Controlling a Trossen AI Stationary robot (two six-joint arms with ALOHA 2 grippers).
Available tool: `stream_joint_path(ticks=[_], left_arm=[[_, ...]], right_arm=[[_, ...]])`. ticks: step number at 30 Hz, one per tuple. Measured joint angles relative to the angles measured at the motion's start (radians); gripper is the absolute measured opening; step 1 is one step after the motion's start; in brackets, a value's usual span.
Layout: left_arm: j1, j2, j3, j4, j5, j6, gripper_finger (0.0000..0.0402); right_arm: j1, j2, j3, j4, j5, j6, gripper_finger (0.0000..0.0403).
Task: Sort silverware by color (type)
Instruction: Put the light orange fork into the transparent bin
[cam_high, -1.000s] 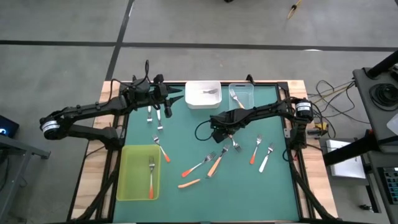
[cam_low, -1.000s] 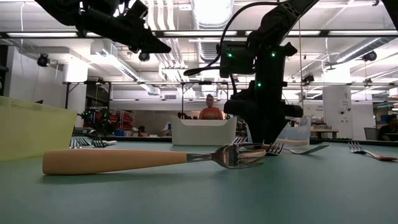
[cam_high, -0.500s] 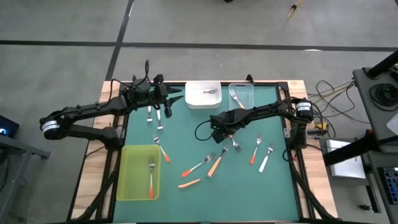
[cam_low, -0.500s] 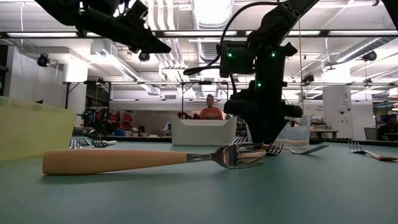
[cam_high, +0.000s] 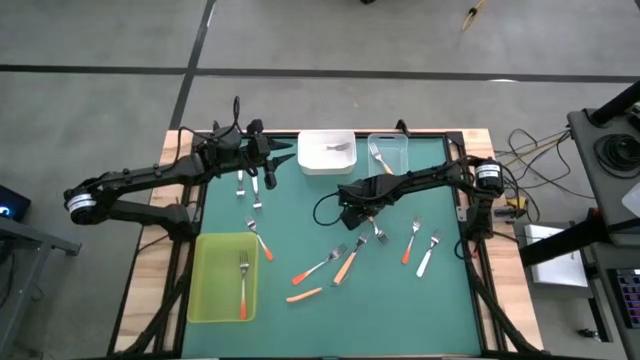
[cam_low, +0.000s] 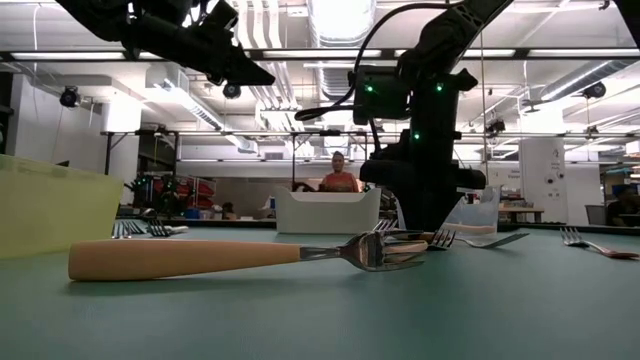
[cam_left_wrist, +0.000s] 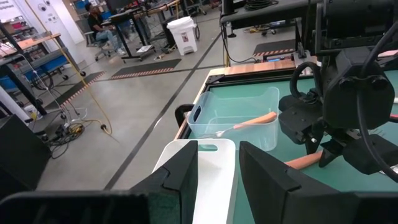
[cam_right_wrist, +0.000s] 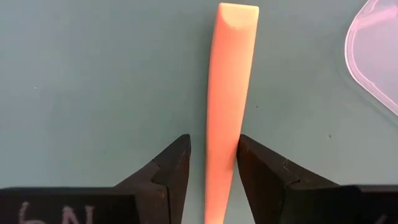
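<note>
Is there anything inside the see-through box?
Yes, it is not empty. The clear tray at the table's far edge holds one fork with a light orange handle lying inside it.

Green table (cam_high: 440, 300), yellow-green tray (cam_high: 222, 277), white tray (cam_high: 325, 152), clear tray (cam_high: 388, 152), scattered forks (cam_high: 345, 264)

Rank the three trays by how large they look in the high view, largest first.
1. yellow-green tray, clearly the largest.
2. white tray, clearly wider than the clear one.
3. clear tray, the smallest.
</note>
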Motion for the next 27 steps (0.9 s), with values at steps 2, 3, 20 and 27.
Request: stream_joint_path(ticks=[2,3,20,27], left_arm=[[0.000,0.000,0.000,0.000,0.000,0.000,0.0100],[0.000,0.000,0.000,0.000,0.000,0.000,0.0100],[0.000,0.000,0.000,0.000,0.000,0.000,0.0100],[0.000,0.000,0.000,0.000,0.000,0.000,0.0100]], right_arm=[[0.000,0.000,0.000,0.000,0.000,0.000,0.0123],[-0.001,0.000,0.000,0.000,0.000,0.000,0.0123],[-0.002,0.001,0.000,0.003,-0.011,-0.005,0.0096],[-0.002,0.000,0.000,0.005,-0.011,-0.019,0.0042]])
